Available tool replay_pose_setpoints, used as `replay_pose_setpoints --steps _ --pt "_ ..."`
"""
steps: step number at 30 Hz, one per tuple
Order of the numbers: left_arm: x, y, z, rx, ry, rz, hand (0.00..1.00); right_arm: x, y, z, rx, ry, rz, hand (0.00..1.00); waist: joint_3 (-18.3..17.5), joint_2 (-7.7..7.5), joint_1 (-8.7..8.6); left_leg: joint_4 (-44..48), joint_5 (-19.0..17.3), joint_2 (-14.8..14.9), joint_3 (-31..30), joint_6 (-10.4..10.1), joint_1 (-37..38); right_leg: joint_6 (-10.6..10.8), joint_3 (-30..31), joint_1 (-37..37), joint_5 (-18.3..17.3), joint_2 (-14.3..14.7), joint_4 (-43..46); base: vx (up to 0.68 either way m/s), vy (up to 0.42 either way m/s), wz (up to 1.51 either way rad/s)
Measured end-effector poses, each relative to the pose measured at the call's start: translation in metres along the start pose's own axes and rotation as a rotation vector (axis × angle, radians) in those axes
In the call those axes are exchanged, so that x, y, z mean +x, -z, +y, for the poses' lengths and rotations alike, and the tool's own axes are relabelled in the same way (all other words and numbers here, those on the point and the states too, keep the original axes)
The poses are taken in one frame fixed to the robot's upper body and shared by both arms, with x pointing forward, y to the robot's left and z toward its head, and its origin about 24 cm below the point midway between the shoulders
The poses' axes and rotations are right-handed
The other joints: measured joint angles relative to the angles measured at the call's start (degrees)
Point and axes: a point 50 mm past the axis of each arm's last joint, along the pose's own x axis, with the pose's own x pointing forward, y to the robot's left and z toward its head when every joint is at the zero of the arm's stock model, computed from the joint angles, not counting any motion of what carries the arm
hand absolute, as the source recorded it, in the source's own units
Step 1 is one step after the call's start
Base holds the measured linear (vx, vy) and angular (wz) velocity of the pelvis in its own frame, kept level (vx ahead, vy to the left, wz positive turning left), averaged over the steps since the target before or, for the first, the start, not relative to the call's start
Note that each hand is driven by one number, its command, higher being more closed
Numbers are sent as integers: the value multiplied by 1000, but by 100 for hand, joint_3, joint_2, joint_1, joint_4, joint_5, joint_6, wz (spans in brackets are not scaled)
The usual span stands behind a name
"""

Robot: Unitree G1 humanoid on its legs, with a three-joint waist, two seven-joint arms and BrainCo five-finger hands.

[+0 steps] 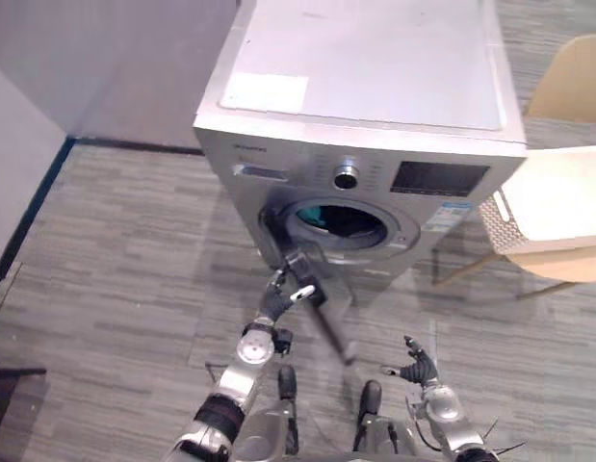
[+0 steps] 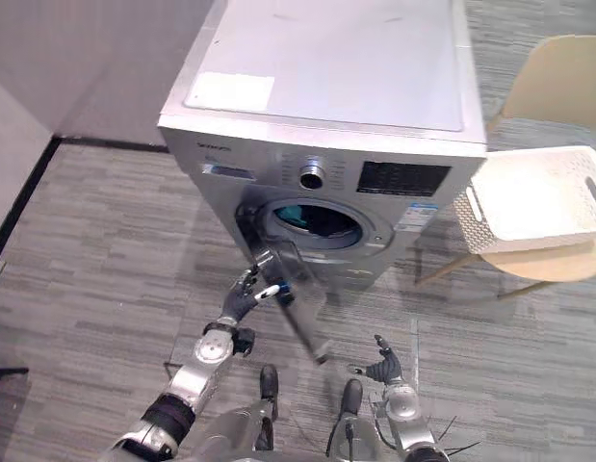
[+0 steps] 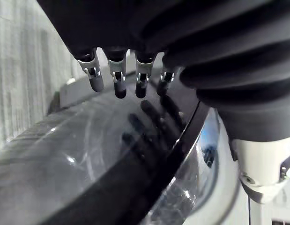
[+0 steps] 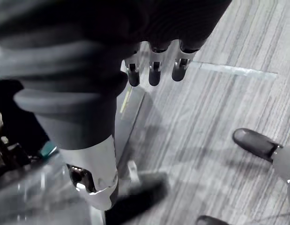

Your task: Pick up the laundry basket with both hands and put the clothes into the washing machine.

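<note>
- The left hand (image 1: pixel 276 300) is in front of the washing machine (image 1: pixel 365 67), below and left of its round opening. Its fingers (image 3: pixel 118 80) are straight, and their dark tips lie against the glass of the door (image 1: pixel 328 313). They are not wrapped round anything.
- The door stands swung out from the machine's front, hinged at the left edge of the opening. Its free edge points away from the machine toward the robot.
- Teal clothes (image 1: pixel 320 216) lie inside the drum, seen through the opening below the machine's control knob (image 1: pixel 347 176).
- The right hand (image 1: pixel 415 366) hangs low over the grey floor (image 1: pixel 115 250), in front of the machine's right half and well apart from the door. Its fingers are loosely spread and hold nothing.
- The white perforated laundry basket (image 2: pixel 479 227) rests on a tan chair (image 1: pixel 572 77) just beside the machine's right side. Neither hand touches it.
</note>
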Motion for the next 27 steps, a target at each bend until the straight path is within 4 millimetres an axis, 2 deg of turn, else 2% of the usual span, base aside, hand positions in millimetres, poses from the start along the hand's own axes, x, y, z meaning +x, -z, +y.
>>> replay_pose_setpoints --steps 1,2,4,5,7,8,9,10,12,14,17,18,20,22,23,24,25,26,27 --pt "5 -3 1 8 -6 -1 0 0 0 -1 -1 2 -3 0 -9 17 -37 -13 -9 16 89 -14 12 -7 96 -47 13 14 2 -77 19 -81" --pt "17 -11 10 25 -43 0 0 0 -3 -3 -3 7 -15 0 -14 38 -165 -16 -30 59 300 -43 6 -76 299 -169 71 55 -16 -65 5 -92" --pt "32 -23 27 43 -104 7 0 1 -6 -7 -9 17 -33 0 -10 42 -338 -18 -39 118 556 -53 -56 -48 573 -379 148 113 -41 -60 -6 -93" --pt "44 -37 45 60 -170 -1 0 1 -9 -13 -18 30 -47 0 2 49 -490 -12 -38 150 719 -49 -182 -83 770 -566 288 159 -86 -49 -21 -90" --pt "57 -63 72 107 -248 -33 0 2 -12 -23 -13 51 -60 0 64 19 -587 -1 -38 208 1022 -48 -374 -72 1073 -888 479 228 -149 -45 -44 -87" --pt "64 -86 97 149 -305 -62 0 2 -14 -28 5 68 -70 0 168 -21 -689 15 -37 247 1161 -47 -514 -101 1214 -1054 618 265 -257 -32 -47 -60" --pt "66 -96 109 160 -340 -74 0 2 -15 -29 11 74 -76 0 209 -46 -719 26 -37 269 1225 -48 -588 -123 1281 -1136 686 264 -300 -32 -55 -64" --pt "65 -118 145 213 -424 -81 0 1 -18 -31 33 81 -92 0 318 -126 -821 92 -35 322 1342 -47 -802 -130 1399 -1344 812 305 -397 -25 -46 -54" --pt "63 -114 155 248 -426 -40 0 -3 -15 -32 63 93 -95 0 460 -140 -785 126 -2 380 1449 -51 -971 -144 1510 -1531 903 364 -461 -25 -65 -36" --pt "62 -132 169 265 -454 -74 0 -7 -17 -24 115 86 -115 0 537 -223 -768 104 78 465 1478 -140 -1300 -185 1517 -1878 997 441 -460 -45 -90 -7" --pt "65 -139 161 261 -432 -94 0 -15 -21 -10 171 67 -152 0 547 -239 -610 95 133 559 1499 -184 -1490 -213 1478 -2061 1034 522 -457 -20 -40 0" --pt "66 -140 159 261 -428 -97 0 -15 -23 -9 178 67 -161 0 546 -239 -591 100 133 569 1497 -184 -1485 -213 1469 -2049 1034 527 -457 0 0 0" --pt "68 -145 146 272 -399 -140 0 -17 -30 -10 193 73 -203 0 546 -238 -444 119 135 579 1423 -183 -1484 -209 1391 -1999 1028 529 -456 1 1 13" --pt "67 -146 136 269 -381 -180 0 -18 -32 -9 203 82 -212 0 545 -237 -440 161 144 596 1282 -180 -1455 -191 1242 -1869 1000 528 -456 15 2 38" --pt "64 -141 126 253 -368 -220 0 -18 -31 -8 209 88 -213 0 544 -236 -423 164 144 598 1169 -180 -1350 -214 1103 -1694 947 522 -456 41 5 55" --pt "58 -130 109 225 -336 -259 0 -19 -29 -6 216 86 -206 0 541 -231 -331 162 139 591 1067 -183 -1175 -231 991 -1472 850 511 -444 47 5 48" --pt "55 -125 102 212 -323 -271 0 -20 -28 -5 217 86 -203 0 540 -229 -286 155 133 588 1021 -186 -1106 -255 949 -1390 784 507 -405 53 5 46" --pt "47 -109 91 181 -301 -277 0 -20 -26 -3 219 83 -194 0 519 -209 -237 150 133 586 927 -188 -972 -281 832 -1222 705 509 -364 66 6 51" --pt "32 -78 79 138 -284 -245 0 -20 -20 1 214 78 -164 0 383 -202 -134 131 124 587 807 -201 -840 -294 718 -1057 578 511 -290 67 5 54"
